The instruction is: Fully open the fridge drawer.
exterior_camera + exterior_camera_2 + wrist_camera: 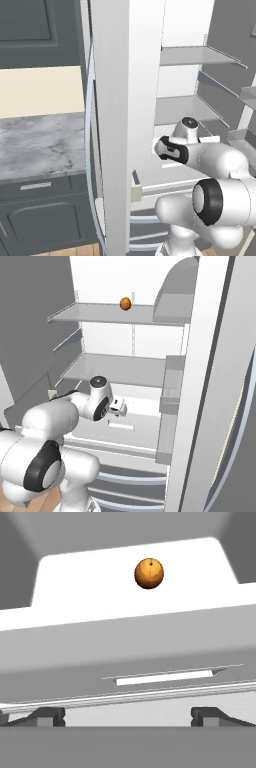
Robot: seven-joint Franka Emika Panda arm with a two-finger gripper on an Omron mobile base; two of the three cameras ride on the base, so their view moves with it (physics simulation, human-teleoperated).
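The fridge drawer (pixel 142 412) is a wide white box low in the open fridge, under the grey shelves. Its small pale handle (pixel 121 426) sits at the middle of its flat front. In the hand view the drawer front (pixel 75 662) spans the frame, with the handle (pixel 165 677) just right of centre. My gripper (pixel 120 407) hovers close in front of the drawer, a little above the handle. The gripper (pixel 129 716) is open, its dark fingertips (pixel 50 715) wide apart with nothing between them. The handle lies above and between them, untouched.
An orange (pixel 125 303) rests on the upper grey shelf (pixel 100 313). A second shelf (pixel 115 368) hangs just above my hand. Door bins (pixel 172 386) and the open door (pixel 215 381) stand at right; another door edge (pixel 115 125) rises left. A marble counter (pixel 40 145) tops a dark cabinet drawer (pixel 35 186).
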